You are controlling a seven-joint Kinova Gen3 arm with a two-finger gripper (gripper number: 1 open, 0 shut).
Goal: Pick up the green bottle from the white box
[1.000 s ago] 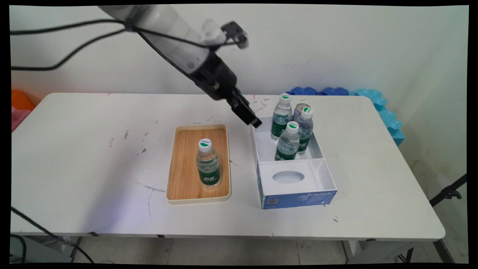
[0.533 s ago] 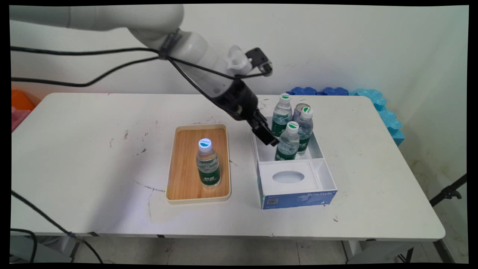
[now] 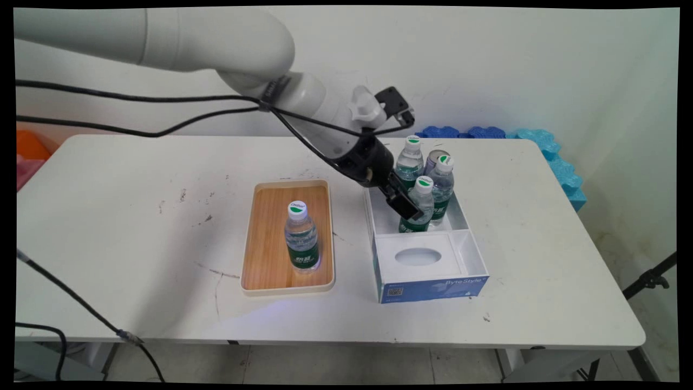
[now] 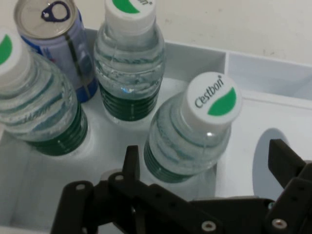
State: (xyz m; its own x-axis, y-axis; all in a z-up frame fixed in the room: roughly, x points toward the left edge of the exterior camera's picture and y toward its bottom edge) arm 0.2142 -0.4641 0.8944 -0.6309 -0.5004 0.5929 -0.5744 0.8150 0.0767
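Gripper (image 4: 204, 161) spread wide around nearest bottle (image 4: 192, 129) in box (image 3: 433, 271); both views reveal can (image 4: 56, 36) top.

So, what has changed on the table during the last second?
The gripper came down from above the box's far left corner into it, and its open fingers now flank the nearest bottle without closing. The other two bottles, the can and the tray with its bottle stayed put.
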